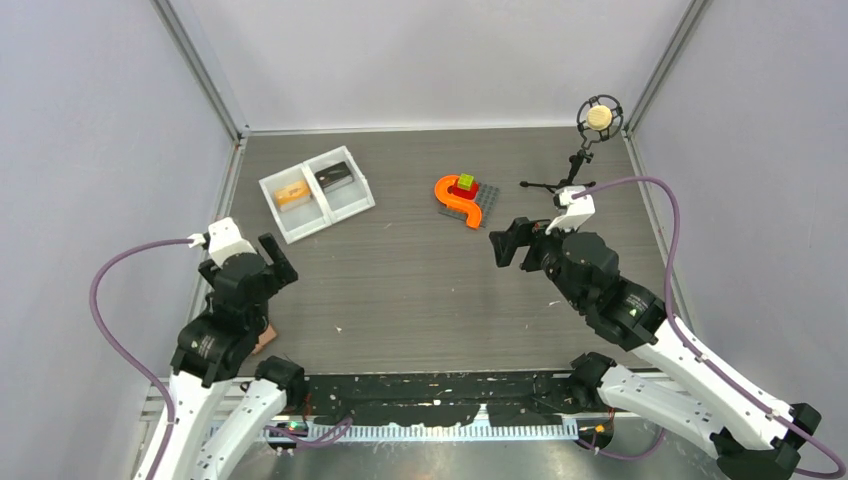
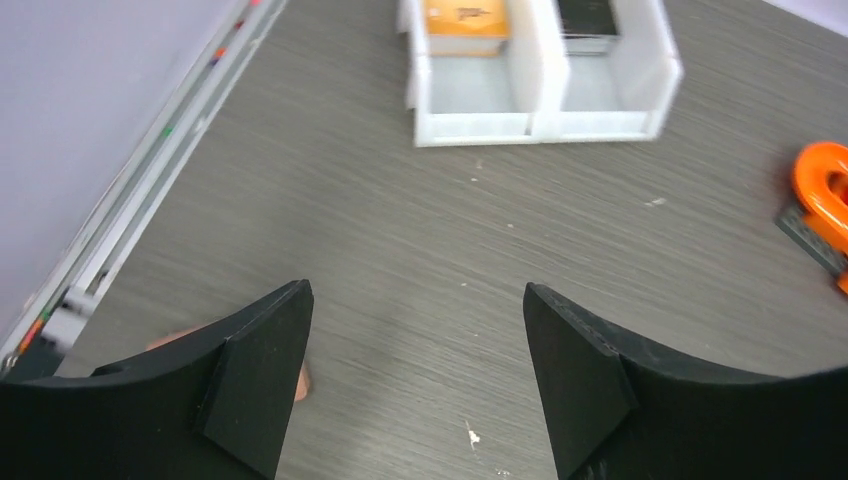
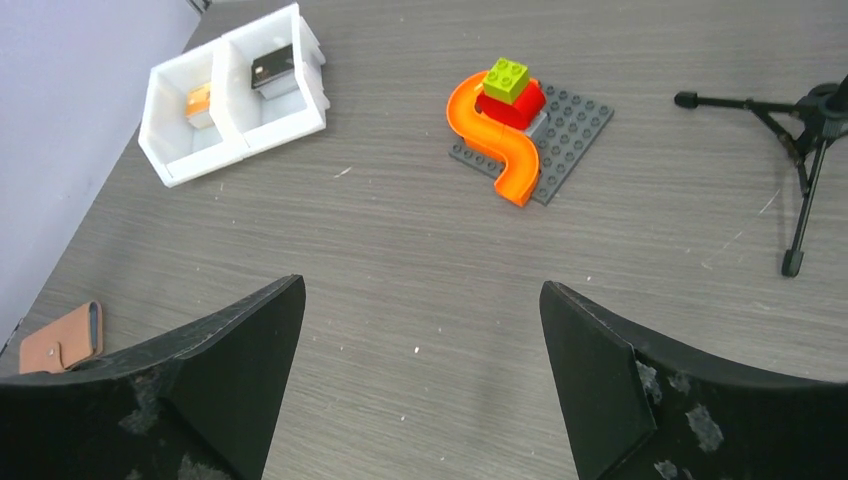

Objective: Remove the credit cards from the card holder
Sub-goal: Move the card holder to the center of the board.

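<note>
Left jaws: spread wide, nothing held between them; they are poised above bare worktop (image 1: pixel 420 290), pointed toward the white tray (image 3: pixel 232 165).
Right jaws: released and wide apart, nothing grasped; they are raised over the middle of the worktop, well apart from every object.
Card holder (image 3: pixel 60 340): laid flat and folded shut, salmon-brown side up, its small tab seen on one edge; it is placed near the worktop's near left edge, partly hidden beneath the left arm (image 1: pixel 215 340) in the top view, well apart from the tray.
Credit cards: whether any are kept inside the shut holder cannot be told.
White tray: an orange item (image 1: pixel 292 195) is seen in its left compartment, a dark item (image 1: pixel 333 176) in its right one; what they are cannot be told.
Toy: an orange curved piece (image 1: pixel 458 200) and red and green bricks are set on a grey studded plate (image 1: pixel 488 203).
Tripod stand (image 1: pixel 570 180): stood at the far right.
</note>
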Robot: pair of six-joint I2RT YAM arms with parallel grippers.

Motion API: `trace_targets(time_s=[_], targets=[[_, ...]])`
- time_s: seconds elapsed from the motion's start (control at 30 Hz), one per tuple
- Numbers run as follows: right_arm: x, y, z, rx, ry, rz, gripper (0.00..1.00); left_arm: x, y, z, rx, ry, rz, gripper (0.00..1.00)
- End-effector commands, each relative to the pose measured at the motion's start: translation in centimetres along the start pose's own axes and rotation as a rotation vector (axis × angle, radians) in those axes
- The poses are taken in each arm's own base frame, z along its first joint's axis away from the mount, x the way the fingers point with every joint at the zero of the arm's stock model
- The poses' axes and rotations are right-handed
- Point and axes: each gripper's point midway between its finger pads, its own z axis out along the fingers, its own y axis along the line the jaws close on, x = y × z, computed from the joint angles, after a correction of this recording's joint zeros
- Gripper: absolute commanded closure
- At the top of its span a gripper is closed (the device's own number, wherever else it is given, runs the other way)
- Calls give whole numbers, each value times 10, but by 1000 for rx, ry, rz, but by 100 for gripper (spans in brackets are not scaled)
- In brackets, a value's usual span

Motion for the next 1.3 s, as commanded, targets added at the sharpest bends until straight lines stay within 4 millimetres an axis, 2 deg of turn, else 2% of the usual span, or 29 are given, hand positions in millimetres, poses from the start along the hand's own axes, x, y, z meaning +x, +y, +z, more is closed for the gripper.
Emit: trace_targets(time_s=[0.0,0.1,0.3,0.43,0.57,0.7,0.83,0.93,1.13,1.27], targets=[[-37,10,-6,-57,-152,-35,5,-7,28,4,-214,-9,-150,20],[-40,26,-8,-156,-164,-87,4,1,33,14,-281,27,-236,23],[-36,50,-15,-304,-161,-108,3,37,75,18,-587,160,-405,24],[-31,55,-21,-352,-168,-100,2,69,96,22,-731,233,-506,19],[-29,55,-25,-368,-173,-97,2,95,117,27,-844,230,-567,25],[-34,52,-29,-353,-174,-80,1,130,119,42,-863,321,-661,28],[-36,52,-32,-349,-165,-78,1,163,123,48,-917,369,-783,32],[-37,51,-33,-347,-161,-69,1,174,124,54,-925,372,-841,35],[-33,49,-35,-340,-142,-68,0,186,130,60,-961,386,-852,36],[-31,46,-34,-324,-138,-70,0,195,132,62,-977,414,-845,42]])
